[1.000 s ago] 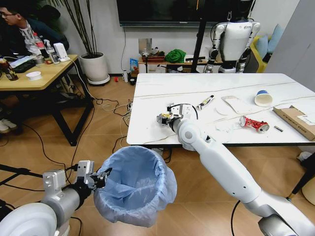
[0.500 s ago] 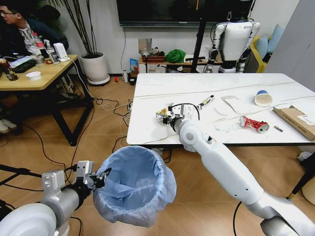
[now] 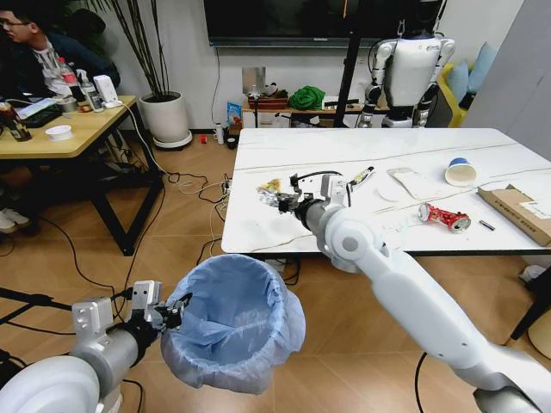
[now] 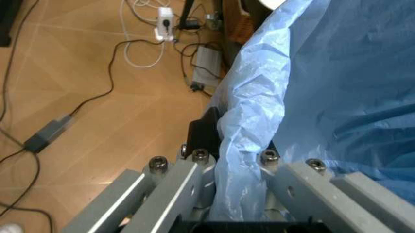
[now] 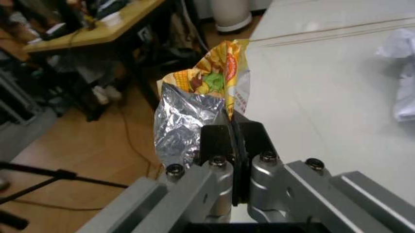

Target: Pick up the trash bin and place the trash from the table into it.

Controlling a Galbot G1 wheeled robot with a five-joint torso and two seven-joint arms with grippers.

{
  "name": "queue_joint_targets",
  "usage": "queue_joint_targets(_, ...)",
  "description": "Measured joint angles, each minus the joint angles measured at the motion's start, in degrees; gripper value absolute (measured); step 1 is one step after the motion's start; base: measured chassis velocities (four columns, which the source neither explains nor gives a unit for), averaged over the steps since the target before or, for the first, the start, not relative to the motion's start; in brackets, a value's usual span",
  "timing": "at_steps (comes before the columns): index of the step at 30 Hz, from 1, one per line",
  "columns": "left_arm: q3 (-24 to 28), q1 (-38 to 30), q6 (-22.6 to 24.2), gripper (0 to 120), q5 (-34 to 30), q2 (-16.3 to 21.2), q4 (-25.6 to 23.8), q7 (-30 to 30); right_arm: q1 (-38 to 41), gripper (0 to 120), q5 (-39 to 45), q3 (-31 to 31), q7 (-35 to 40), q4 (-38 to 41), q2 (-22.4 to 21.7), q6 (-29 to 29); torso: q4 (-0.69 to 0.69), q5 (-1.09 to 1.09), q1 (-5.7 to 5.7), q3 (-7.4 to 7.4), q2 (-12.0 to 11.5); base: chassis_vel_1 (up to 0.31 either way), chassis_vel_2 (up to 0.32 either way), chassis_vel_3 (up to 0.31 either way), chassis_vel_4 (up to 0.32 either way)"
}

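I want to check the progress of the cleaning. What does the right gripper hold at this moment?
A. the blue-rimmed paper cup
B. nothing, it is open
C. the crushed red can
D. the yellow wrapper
D: the right gripper is shut on the yellow wrapper, silver on its inner side, over the edge of the table; the red can and the paper cup lie on the table.

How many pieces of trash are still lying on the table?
At least 6: tube, flat white piece, paper cup, red can, small dark stick, cardboard box. The right arm may hide more.
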Motion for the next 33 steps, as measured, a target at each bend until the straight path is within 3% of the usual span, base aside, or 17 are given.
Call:
queue_joint_targets(4, -0.28, 0.08, 0.00, 3, -0.42, -0.12, 0.00, -1.01, -0.84, 0, 2.25, -0.14, -2.94, 4.74, -2.01, 0.48, 0.00, 0.00, 0.00, 0.00, 0.00, 0.000, 0.000, 0.000, 0.000)
queue_joint_targets(6, -0.34, 0.27, 0.00, 3, -0.91, -0.63, 0.00, -2.40, -2.16, 0, 2.51, -0.10, -9.52, 8.47, -3.77, 1.54, -0.01, 0.00, 0.00, 0.00, 0.00, 0.000, 0.000, 0.000, 0.000)
queue_joint_targets(11, -0.18, -0.09, 0.00, 3, -1.98, -1.32, 0.00, -4.55, -4.56, 0, 2.43, -0.11, -16.97, 13.15, -6.01, 1.42, 0.01, 0.01, 0.00, 0.00, 0.00, 0.000, 0.000, 0.000, 0.000)
queue_joint_targets(18, 2.86, -1.30, 0.00, 3, -3.43, -1.04, 0.00, -6.50, -10.31, 0, -0.87, -1.14, -18.79, 17.02, -9.10, -0.23, -0.01, 0.00, 0.00, 0.00, 0.00, 0.000, 0.000, 0.000, 0.000)
queue_joint_targets(27, 3.98, -1.76, 0.00, 3, -4.16, -0.96, 0.00, -7.76, -15.76, 0, -4.59, -3.81, -18.25, 18.09, -9.70, -1.68, 0.00, 0.00, 0.00, 0.00, 0.00, 0.000, 0.000, 0.000, 0.000)
queue_joint_targets(33, 4.29, -1.97, 0.00, 3, -4.89, -0.23, 0.00, -9.39, -19.15, 19, -7.46, -3.88, -18.44, 18.53, -10.47, -2.35, 0.00, 0.00, 0.00, 0.00, 0.00, 0.000, 0.000, 0.000, 0.000)
